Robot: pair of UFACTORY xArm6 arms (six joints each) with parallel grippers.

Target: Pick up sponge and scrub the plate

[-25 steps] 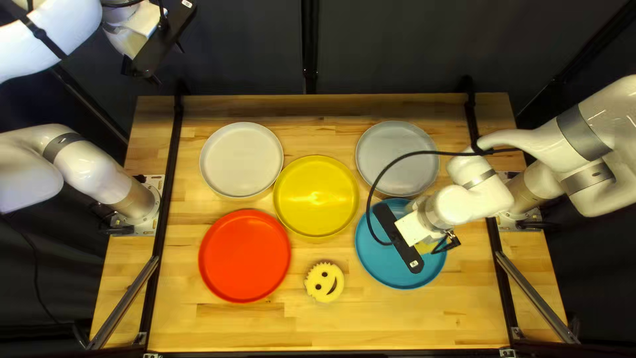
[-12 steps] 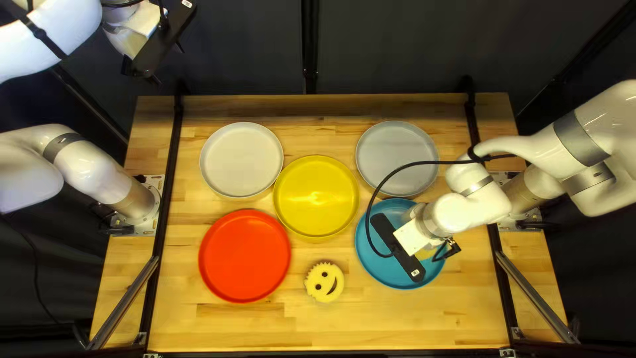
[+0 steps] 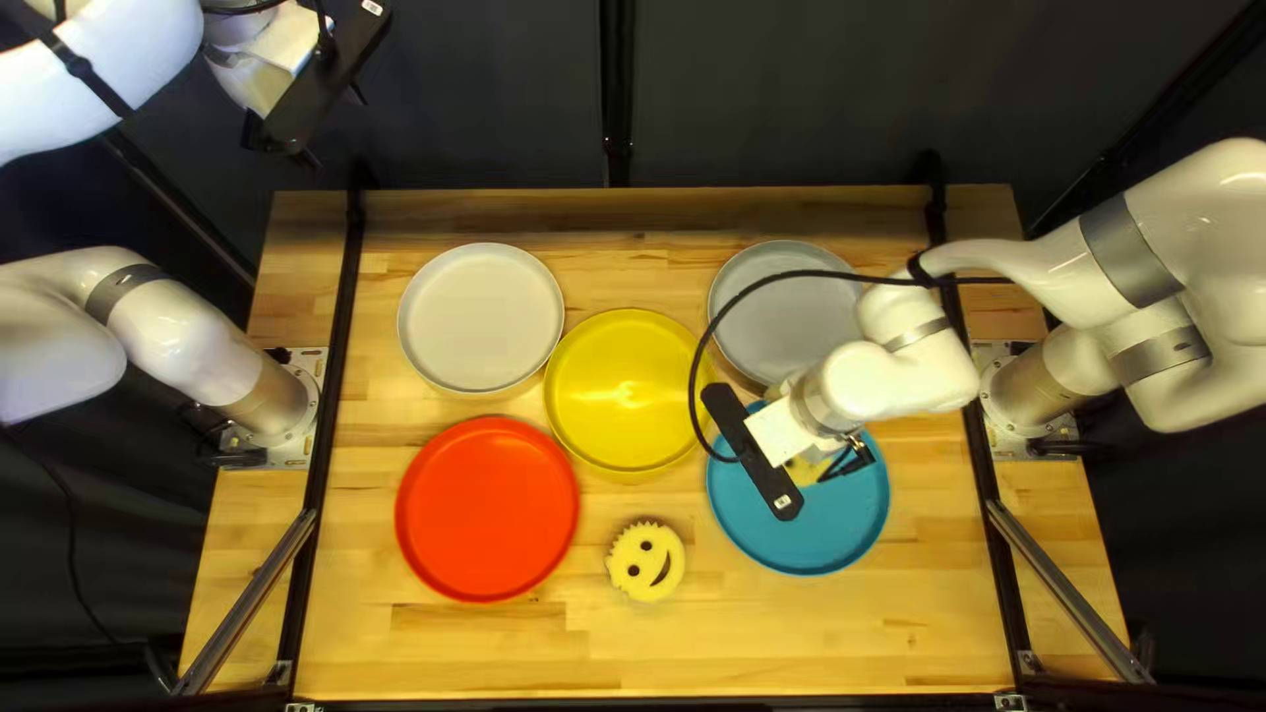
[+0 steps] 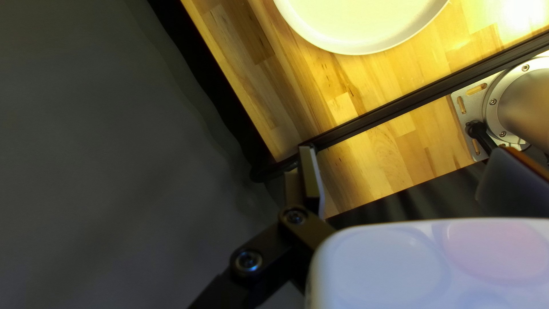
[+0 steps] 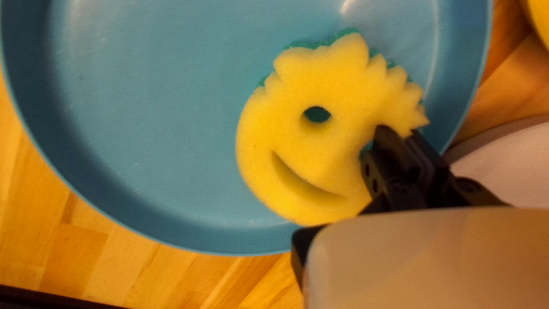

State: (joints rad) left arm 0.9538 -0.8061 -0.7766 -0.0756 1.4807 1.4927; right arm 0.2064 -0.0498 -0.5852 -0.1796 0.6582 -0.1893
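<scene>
In the top left view my right gripper [image 3: 753, 451] is over the far left part of the blue plate [image 3: 824, 530], its fingertips hidden. A patch of yellow sponge [image 3: 803, 471] shows beneath it. The right wrist view has the right gripper [image 5: 405, 133] shut on the smiling sponge [image 5: 320, 157], one finger in an eye hole, the other outside its edge. Its green side faces the blue plate [image 5: 148, 120]; contact between them is unclear. My left gripper [image 3: 334, 128] is raised beyond the table's far left corner; in the left wrist view this gripper [image 4: 405, 154] stands open and empty.
A second smiling sponge [image 3: 646, 562] lies between the red plate [image 3: 488, 508] and the blue one. Farther back are yellow [image 3: 629, 390], white [image 3: 480, 318] and grey [image 3: 778, 310] plates. A black cable [image 3: 695, 383] loops beside the right gripper.
My right gripper first slid slightly toward the near edge, then went up and left in the top left view, and the sponge moved with it. The left arm stayed put.
</scene>
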